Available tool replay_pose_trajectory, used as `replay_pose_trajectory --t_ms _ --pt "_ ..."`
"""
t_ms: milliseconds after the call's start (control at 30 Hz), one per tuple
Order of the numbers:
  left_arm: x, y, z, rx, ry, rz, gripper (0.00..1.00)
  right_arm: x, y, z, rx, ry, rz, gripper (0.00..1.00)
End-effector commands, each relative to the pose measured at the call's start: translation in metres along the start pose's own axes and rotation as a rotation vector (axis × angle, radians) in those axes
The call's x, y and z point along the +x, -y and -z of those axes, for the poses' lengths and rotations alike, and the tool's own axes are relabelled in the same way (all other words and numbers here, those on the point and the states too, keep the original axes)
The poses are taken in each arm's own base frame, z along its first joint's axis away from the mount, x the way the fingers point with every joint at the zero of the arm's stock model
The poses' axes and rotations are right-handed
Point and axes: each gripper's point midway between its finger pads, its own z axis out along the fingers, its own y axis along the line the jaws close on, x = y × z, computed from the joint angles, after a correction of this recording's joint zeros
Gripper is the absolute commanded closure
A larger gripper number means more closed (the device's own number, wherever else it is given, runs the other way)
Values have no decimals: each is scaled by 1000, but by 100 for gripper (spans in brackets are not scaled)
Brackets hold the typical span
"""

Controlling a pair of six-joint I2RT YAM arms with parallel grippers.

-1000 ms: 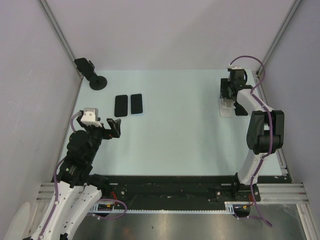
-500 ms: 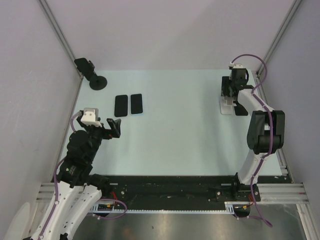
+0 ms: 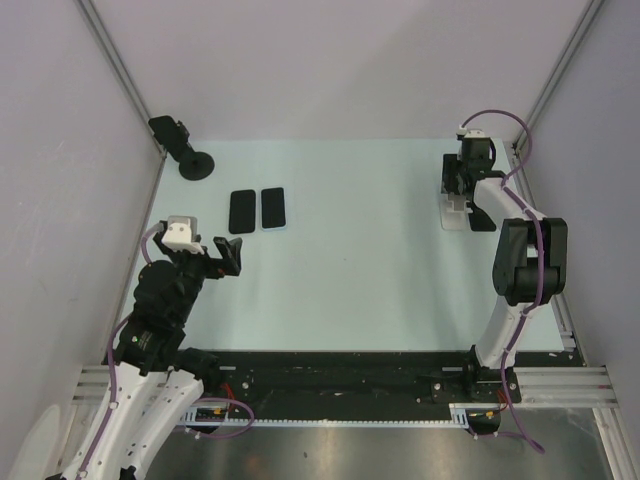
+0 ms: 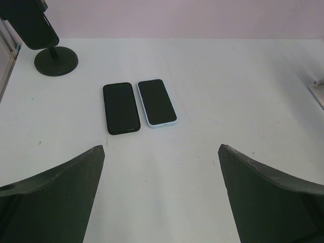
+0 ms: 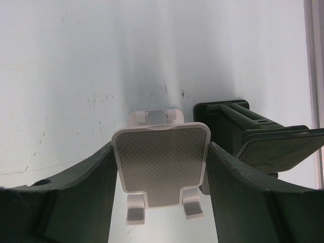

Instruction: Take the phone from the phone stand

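A white phone stand (image 5: 161, 164) with a grey patterned plate holds no phone; it stands at the table's far right (image 3: 455, 218). My right gripper (image 5: 159, 147) reaches down over it (image 3: 458, 195), its fingers pressed against both side edges of the plate. A black phone (image 3: 242, 211) and a blue-cased phone (image 3: 272, 208) lie flat side by side at the far left, also in the left wrist view (image 4: 121, 108) (image 4: 157, 102). My left gripper (image 4: 161, 152) is open and empty, raised near the left edge (image 3: 232, 255).
A black stand (image 3: 190, 157) on a round base sits in the far left corner, also in the left wrist view (image 4: 54, 61). Another black stand (image 5: 253, 136) sits right beside the white one (image 3: 482, 216). Walls enclose the table (image 3: 350, 280).
My right wrist has shifted only slightly over the white stand. The left arm and the phones have not moved.
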Motion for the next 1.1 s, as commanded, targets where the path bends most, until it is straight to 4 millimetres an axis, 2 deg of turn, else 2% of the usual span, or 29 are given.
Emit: replay_pose_trajectory --t_ms 0,67,100,200,333,433,467,567,600,667,700,867,900,933,1000,1033,1067 --pt "-4 0 -2 5 24 -26 0 -17 3 -2 12 40 -10 46" --pt "-3 0 -2 7 21 -26 0 -19 3 0 11 46 -14 38" --pt "-3 0 -2 7 21 -26 0 -20 2 2 6 47 -17 30" --pt "-4 0 -2 7 22 -26 0 -29 2 10 -3 71 -28 18" --pt "-4 0 -1 7 25 -25 0 -45 2 26 -16 116 -40 9" --pt "-4 0 -1 8 23 -27 0 -66 -4 51 -46 179 -46 5" --pt "-3 0 -1 7 22 -26 0 -80 -5 69 -58 220 -53 4" --pt "-3 0 -1 8 23 -24 0 -99 -13 100 -98 282 -69 1" --pt "-2 0 -2 7 21 -23 0 -111 -14 123 -118 329 -71 0" --pt "-3 -1 -2 2 23 -23 0 -115 -20 144 -146 341 -113 0" --pt "-2 -1 -2 0 20 -22 0 -122 -19 167 -166 374 -131 0" --pt "0 -6 -5 -35 8 -12 0 -116 -27 229 -262 418 -214 0" --pt "1 -8 -6 -46 3 -9 0 -112 -27 237 -271 424 -239 0" --pt "4 -8 -10 -52 -13 -6 0 -106 -23 257 -277 456 -249 0" --pt "0 -11 -12 -72 -16 8 0 -96 -22 275 -292 473 -274 0" --pt "0 -11 -15 -81 -29 26 0 -83 -19 285 -294 486 -285 0" --pt "-8 -11 -16 -89 -20 38 0 -77 -17 292 -295 500 -283 0"
